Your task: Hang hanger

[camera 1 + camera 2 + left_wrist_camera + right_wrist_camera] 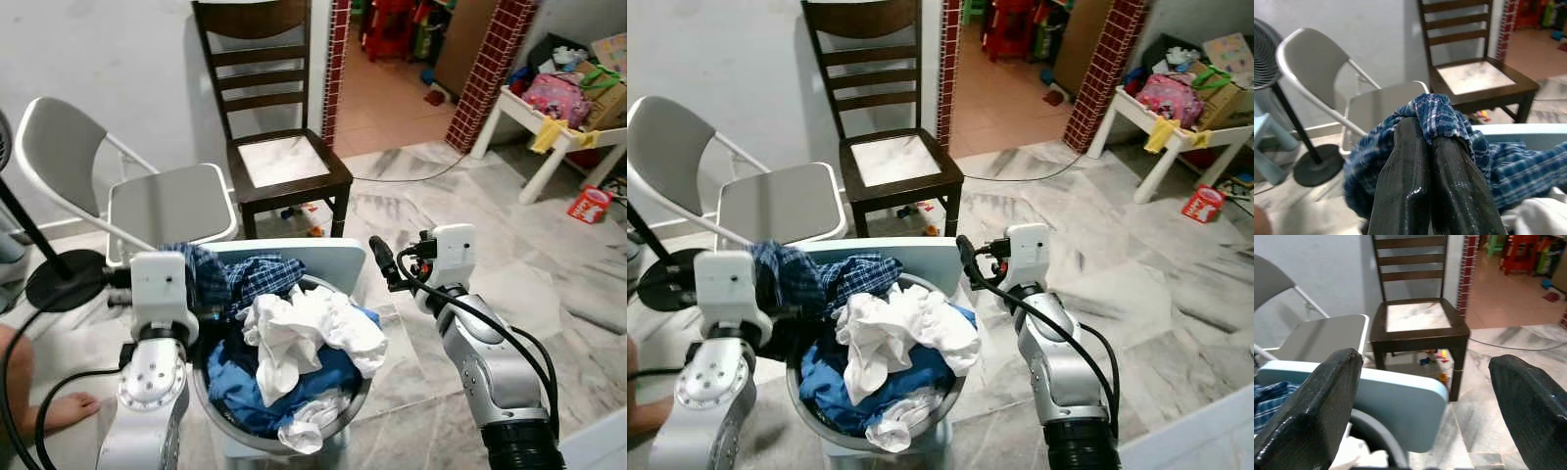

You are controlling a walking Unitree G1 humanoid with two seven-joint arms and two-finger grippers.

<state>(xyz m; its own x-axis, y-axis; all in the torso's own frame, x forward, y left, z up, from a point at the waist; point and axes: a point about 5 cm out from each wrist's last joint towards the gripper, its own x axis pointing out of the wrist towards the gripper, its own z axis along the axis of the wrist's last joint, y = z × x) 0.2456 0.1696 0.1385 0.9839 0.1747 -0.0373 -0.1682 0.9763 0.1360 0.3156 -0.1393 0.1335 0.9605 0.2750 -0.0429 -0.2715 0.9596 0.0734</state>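
A round grey basket [210, 411] sits on a pale blue stool [338, 257], heaped with soft crumpled laundry: a white cloth [299, 333] on top, plain blue fabric [245, 387] beneath, and a blue checked shirt [240, 276] at the back. The left tool [1431, 147] is clenched on a bunched fold of the shirt, its two glossy black fingers [1405, 186] pressed together and lifting the cloth above the heap; the silver left arm rises from the lower edge with its white wrist block beside the basket. The right tool [384, 262] hovers just right of the stool, released, its fingers [1317, 401] spread wide in the wrist view, the forearm bent upward with a black cable looped along it. No hanger can be made out; the laundry hides whatever lies under it. Behind stand a dark slatted wooden chair [279, 147] and a grey folding chair [118, 186] on marble-patterned floor [441, 196]. A bare foot [69, 409] is cut off at the left edge
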